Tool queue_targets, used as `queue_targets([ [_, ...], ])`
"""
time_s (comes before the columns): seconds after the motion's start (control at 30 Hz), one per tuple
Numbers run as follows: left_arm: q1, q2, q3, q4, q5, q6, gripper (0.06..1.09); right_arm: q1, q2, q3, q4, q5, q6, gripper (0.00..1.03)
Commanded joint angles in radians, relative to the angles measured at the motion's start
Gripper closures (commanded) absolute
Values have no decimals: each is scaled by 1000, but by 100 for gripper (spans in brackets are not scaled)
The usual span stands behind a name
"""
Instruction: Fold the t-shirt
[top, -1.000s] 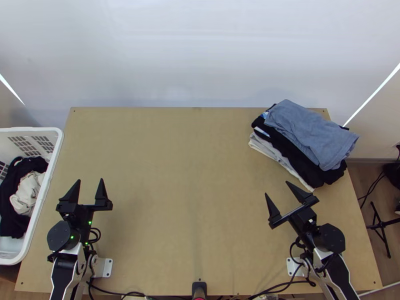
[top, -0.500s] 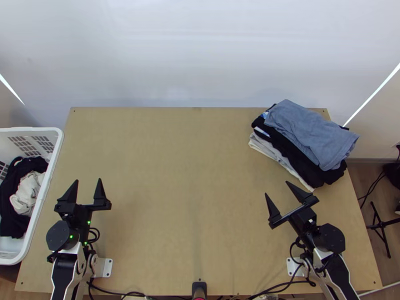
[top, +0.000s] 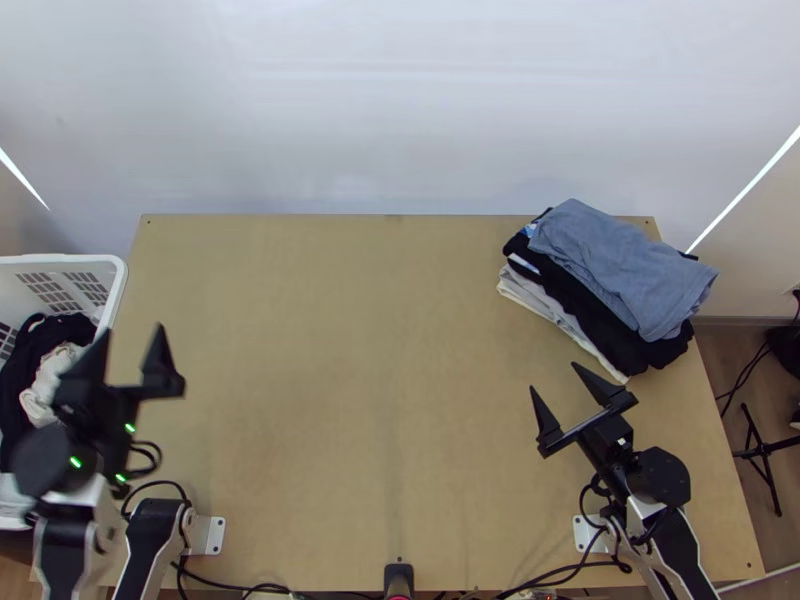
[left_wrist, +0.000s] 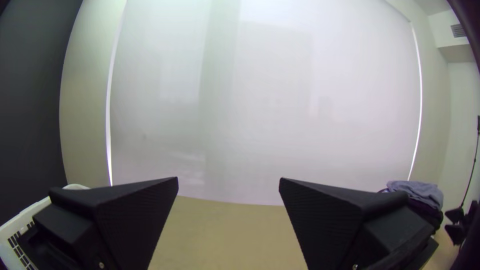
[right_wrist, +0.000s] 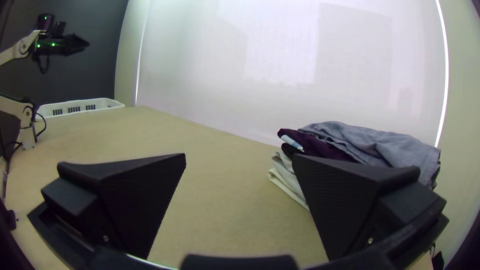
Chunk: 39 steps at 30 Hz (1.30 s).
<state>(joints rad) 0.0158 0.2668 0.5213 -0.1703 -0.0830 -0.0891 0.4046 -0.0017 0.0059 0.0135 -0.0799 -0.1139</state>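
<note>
My left gripper (top: 132, 338) is open and raised by the table's left edge, partly over the basket in the top view; in the left wrist view, my left gripper (left_wrist: 229, 179) has nothing between its fingers. Near the table's right side, my right gripper (top: 552, 376) stands open and empty, just short of a pile of folded clothes. The right wrist view shows my right gripper (right_wrist: 239, 156) with its fingers wide apart. Dark cloth (top: 42, 345) and bunched light cloth (top: 45, 385) lie in the basket. I cannot tell whether either is a t-shirt.
The white basket (top: 118, 290) stands against the left side of the wooden table (top: 350, 350). At the far right of the table rests the folded pile, with a blue-grey piece (top: 620, 265) on top of black and light ones. Cables run along the near edge.
My left arm has lifted and swung left toward the basket, its gripper still open. My right arm and the folded pile have kept their places.
</note>
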Motion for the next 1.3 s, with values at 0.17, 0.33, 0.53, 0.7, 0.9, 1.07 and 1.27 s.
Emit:
queue_targets([
  [0.17, 489, 548, 600, -176, -14, 98, 10, 0, 0, 0, 0, 0, 0, 4],
  [0.33, 826, 922, 752, -109, 88, 239, 10, 0, 0, 0, 0, 0, 0, 4],
  [0.53, 977, 1405, 1040, -222, 88, 419, 10, 0, 0, 0, 0, 0, 0, 4],
  [0.7, 1029, 1697, 1244, -370, 169, 500, 10, 0, 0, 0, 0, 0, 0, 4],
  [0.9, 1036, 1957, 1372, -505, 170, 601, 10, 0, 0, 0, 0, 0, 0, 4],
  [1.07, 1038, 2100, 1405, -572, 123, 666, 10, 0, 0, 0, 0, 0, 0, 4],
  [1.27, 1032, 2211, 1416, -505, 100, 666, 10, 0, 0, 0, 0, 0, 0, 4],
])
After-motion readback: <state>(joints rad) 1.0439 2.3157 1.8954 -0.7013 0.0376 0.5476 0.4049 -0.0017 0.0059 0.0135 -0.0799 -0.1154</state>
